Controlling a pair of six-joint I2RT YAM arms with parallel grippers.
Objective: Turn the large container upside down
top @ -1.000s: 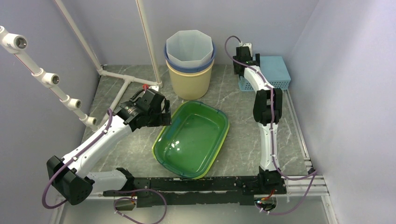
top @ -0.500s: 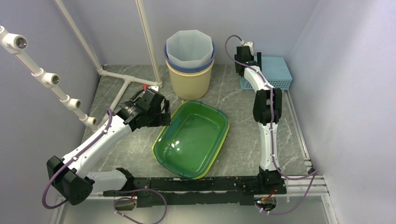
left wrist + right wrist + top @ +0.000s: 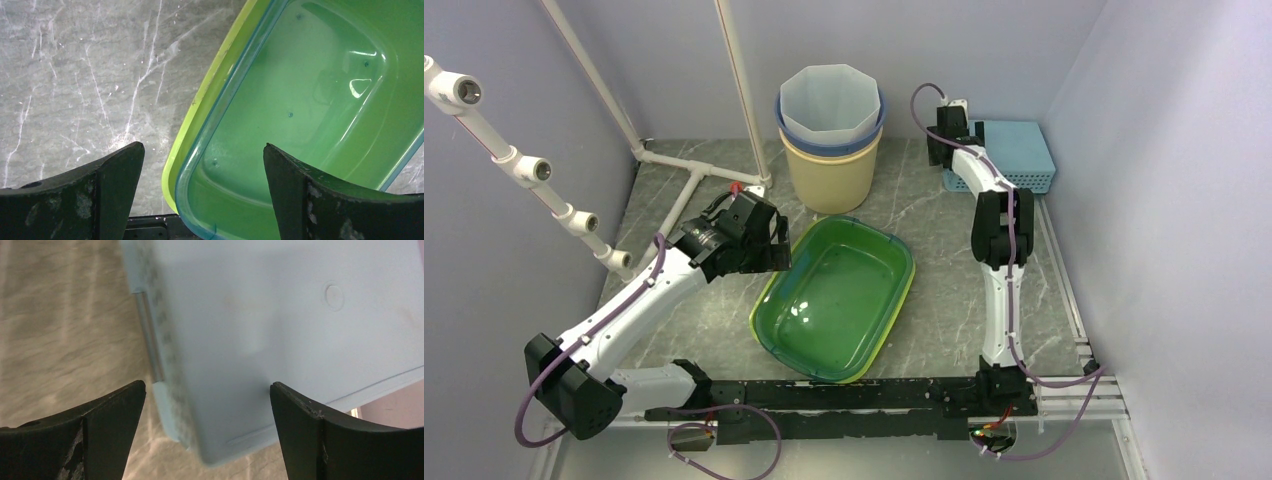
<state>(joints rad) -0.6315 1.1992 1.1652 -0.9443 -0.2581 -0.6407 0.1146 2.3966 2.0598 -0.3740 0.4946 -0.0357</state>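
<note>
- Green container [image 3: 839,300]: stands mouth up at mid-counter. Its long axis runs from the near edge toward the back wall, leaning slightly right. A yellow-green lip edges its rim.
- Left tool [image 3: 204,150]: jaws wide apart and holding nothing. It sits at the container's left long side, toward the far corner. In the wrist view the rim line passes through the gap between the fingers; contact cannot be told.
- Right tool [image 3: 207,390]: jaws likewise apart and empty. It hangs over the blue basket [image 3: 1016,150] at the far right corner, well apart from the container. The left arm is plainly the nearer.
- Open room: bare counter [image 3: 714,330] lies left of the container, with a narrower strip on its right before the right arm. The stacked buckets [image 3: 832,140] stand just beyond its far end, and the base rail [image 3: 824,395] runs close by its near end.
- Judgement: rolling it about the long axis looks freer than tipping it end over end.
</note>
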